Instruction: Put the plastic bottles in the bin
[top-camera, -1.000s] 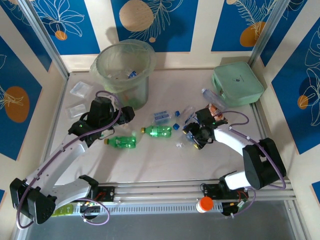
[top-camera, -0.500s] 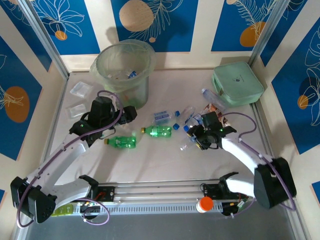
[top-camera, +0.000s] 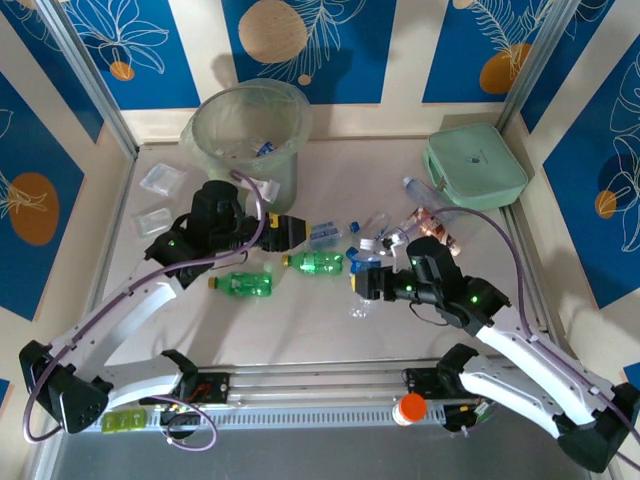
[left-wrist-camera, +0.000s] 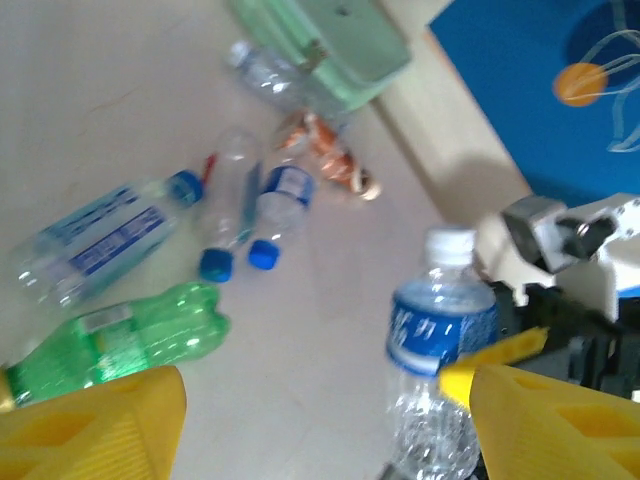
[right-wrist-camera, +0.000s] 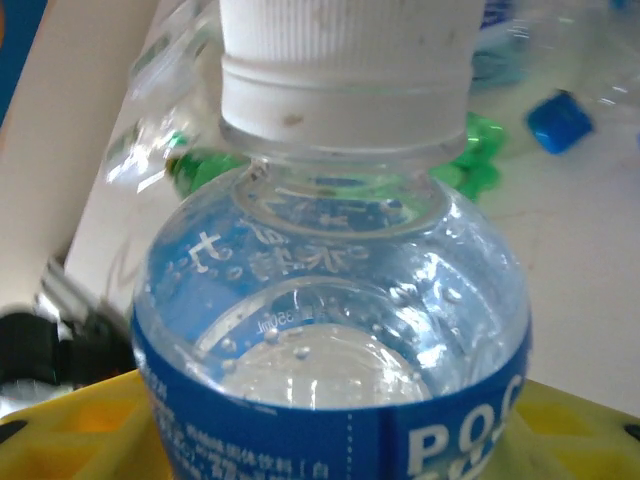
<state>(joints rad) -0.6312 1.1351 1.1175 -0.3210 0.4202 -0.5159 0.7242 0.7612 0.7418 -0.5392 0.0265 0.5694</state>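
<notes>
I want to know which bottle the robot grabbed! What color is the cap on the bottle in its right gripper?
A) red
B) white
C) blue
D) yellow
B: the right wrist view shows the bottle clamped in the right gripper, topped by a white cap above its blue label.

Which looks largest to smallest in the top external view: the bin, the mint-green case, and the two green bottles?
Largest: bin.
Second: mint-green case.
Smallest: left green bottle and middle green bottle; they look alike, so I won't rank them against each other.
</notes>
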